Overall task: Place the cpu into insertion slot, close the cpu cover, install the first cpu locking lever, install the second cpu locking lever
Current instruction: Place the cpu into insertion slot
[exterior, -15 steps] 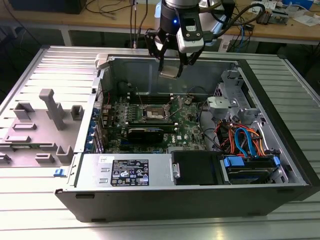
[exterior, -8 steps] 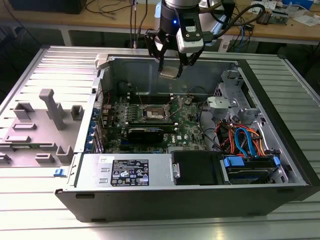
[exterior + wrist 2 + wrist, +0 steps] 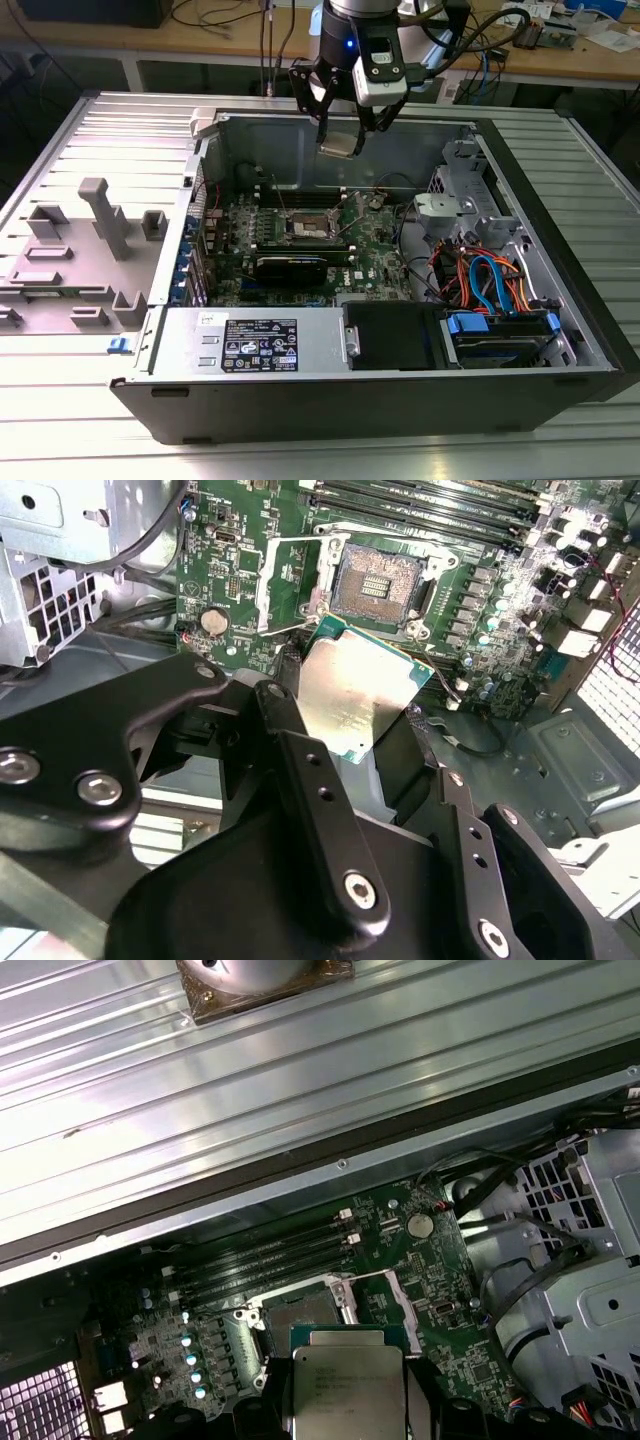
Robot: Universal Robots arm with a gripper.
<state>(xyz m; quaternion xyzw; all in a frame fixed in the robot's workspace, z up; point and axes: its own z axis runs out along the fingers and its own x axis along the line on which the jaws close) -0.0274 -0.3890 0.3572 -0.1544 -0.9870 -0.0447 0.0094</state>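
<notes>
Closest to the lens in the second wrist view, the gripper (image 3: 355,720) is clamped on the cpu (image 3: 355,685), black fingers (image 3: 405,765) pressing opposite edges of the silvery chip; the cpu hangs in the air above the green motherboard (image 3: 230,580), touching nothing but the fingers; beyond it the insertion slot (image 3: 378,580) lies uncovered, its dark contact field showing, and the cpu cover (image 3: 270,585) is swung open just beside it; taking the exterior view as a clock face centred on the insertion slot (image 3: 305,228), the gripper (image 3: 342,138) and the cpu (image 3: 340,146) hover at about 1 o'clock, seen against the far wall of the open computer case (image 3: 350,410); a black graphics card (image 3: 290,268) lies close at 6 o'clock, with the labelled power supply (image 3: 260,345) farther along that line; blue and orange cables (image 3: 480,280) bunch at 4 o'clock; a grey moulded fixture (image 3: 90,240) sits on the ribbed metal bench (image 3: 60,430) at 9 o'clock, outside the computer case; in the first wrist view the cpu (image 3: 345,1385) shows a grey face with print and partly overlaps the insertion slot (image 3: 300,1310).
</notes>
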